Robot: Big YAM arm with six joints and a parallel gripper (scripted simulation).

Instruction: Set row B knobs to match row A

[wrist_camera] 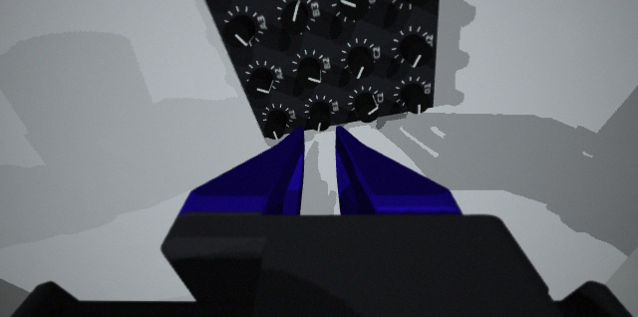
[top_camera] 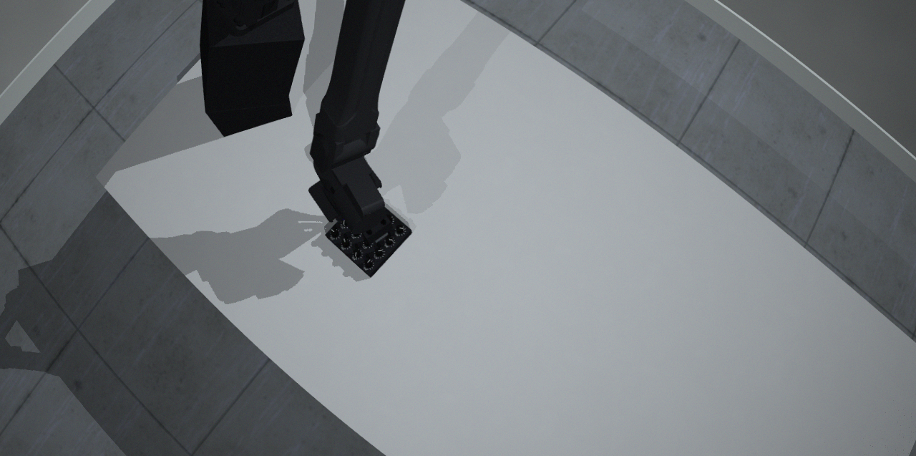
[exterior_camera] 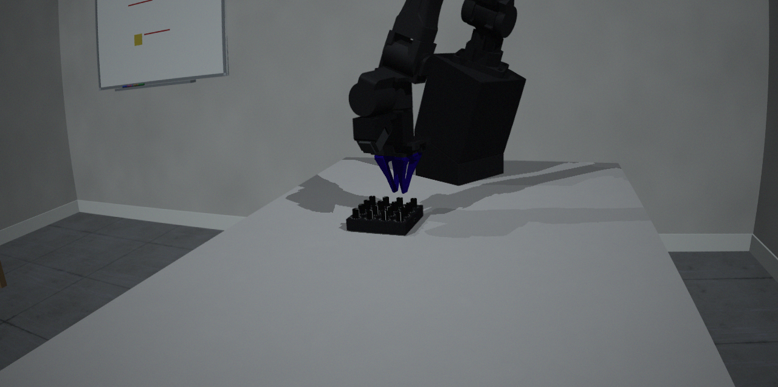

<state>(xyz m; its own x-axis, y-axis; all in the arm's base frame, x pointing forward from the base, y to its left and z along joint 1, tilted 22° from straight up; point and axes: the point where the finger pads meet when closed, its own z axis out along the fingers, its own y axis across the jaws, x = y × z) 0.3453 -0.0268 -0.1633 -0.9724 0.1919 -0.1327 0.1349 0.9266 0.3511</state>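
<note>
Toward the left edge of the tabletop [top_camera: 576, 228] [exterior_camera: 380, 297], near its far left corner in the exterior view, the knob box [top_camera: 371, 270] [exterior_camera: 376, 225] [wrist_camera: 339, 33] sat under the hand [top_camera: 378, 238] [exterior_camera: 399, 191] [wrist_camera: 320, 137], whose fingertips stood slightly apart, holding nothing. B1 [wrist_camera: 319, 114] and B2 [wrist_camera: 309, 69] seemed to match row A; B3 [wrist_camera: 294, 17] plainly differed from A3 [wrist_camera: 241, 30] and needed turning; B4 was unreadable. Rightward, pale surface met grey floor tiles [top_camera: 640, 49] [exterior_camera: 723, 297].
</note>
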